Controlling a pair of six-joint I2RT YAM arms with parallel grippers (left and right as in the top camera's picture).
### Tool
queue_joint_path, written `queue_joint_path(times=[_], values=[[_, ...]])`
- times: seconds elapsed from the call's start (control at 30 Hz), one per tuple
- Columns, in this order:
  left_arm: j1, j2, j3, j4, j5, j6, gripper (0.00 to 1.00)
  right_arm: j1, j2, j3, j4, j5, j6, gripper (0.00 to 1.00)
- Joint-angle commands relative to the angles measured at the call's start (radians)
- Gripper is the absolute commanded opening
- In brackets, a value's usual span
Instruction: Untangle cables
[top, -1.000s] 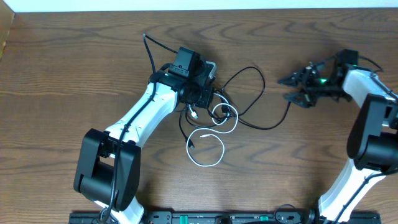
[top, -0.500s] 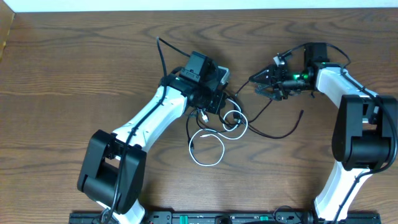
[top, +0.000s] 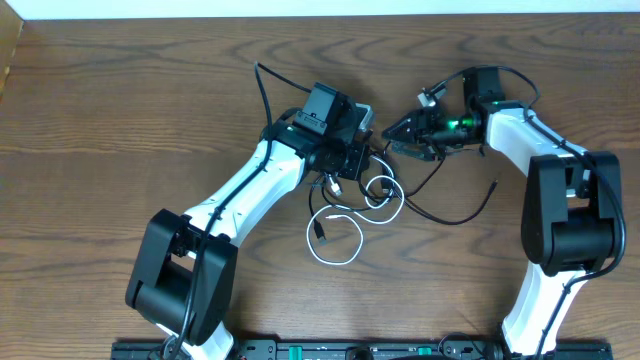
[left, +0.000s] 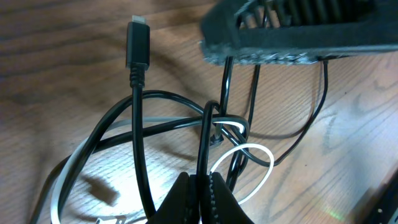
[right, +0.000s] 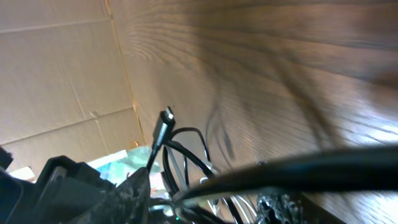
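The cables lie tangled mid-table: a white cable (top: 335, 238) in loops, and two black cables (top: 455, 215), one trailing right to a plug end (top: 496, 184). My left gripper (top: 347, 168) is over the tangle, shut on a black cable (left: 203, 143) that rises from its jaws (left: 200, 190). A black plug (left: 137, 42) points up beside it, and the white cable (left: 252, 149) curls behind. My right gripper (top: 398, 138) is open, just right of the left gripper. In the right wrist view its fingers (right: 205, 190) straddle black cable loops and a plug (right: 163, 127).
The brown wooden table (top: 120, 120) extends all round. Each arm's own thick black cable (top: 262, 85) arches over its wrist. A cardboard wall (right: 56, 74) shows in the right wrist view, and the right gripper's finger (left: 280, 40) fills the top of the left wrist view.
The right gripper has moved left from the table's right side up to the tangle. The left gripper has shifted right with the cable. The black cable's free end slid right.
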Motion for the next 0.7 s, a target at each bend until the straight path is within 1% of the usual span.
queue_joint_path(times=[0.0,0.07,0.2,0.23,0.27,0.33,0.37,0.53,0.67], values=[[-0.029,0.009,-0.006,0.004,0.017,-0.016,0.07,0.017,-0.025,-0.004,0.013,0.012,0.016,0.48],[-0.042,0.009,-0.006,0.006,0.017,-0.016,0.08,0.024,-0.025,-0.004,0.013,0.043,0.034,0.47],[-0.055,0.009,-0.006,0.019,0.015,-0.016,0.08,0.044,-0.025,-0.005,0.012,0.112,0.052,0.41],[-0.055,0.009,-0.006,0.021,0.013,-0.016,0.07,0.048,-0.025,-0.005,0.012,0.116,0.052,0.36],[-0.055,0.009,-0.006,0.022,0.013,-0.016,0.08,0.051,-0.025,-0.005,0.012,0.116,0.052,0.27],[-0.055,0.009,-0.006,0.022,0.009,-0.016,0.08,0.051,-0.025,-0.005,0.012,0.116,0.066,0.05],[-0.055,0.009,-0.006,0.021,0.003,-0.016,0.08,0.051,-0.025,-0.005,0.012,0.116,0.074,0.01],[-0.055,0.009,-0.006,-0.002,-0.08,-0.016,0.07,0.032,-0.025,-0.005,0.0,0.114,0.073,0.01],[-0.055,0.009,-0.008,-0.023,-0.093,-0.008,0.07,-0.011,-0.025,-0.005,0.001,0.046,0.005,0.01]])
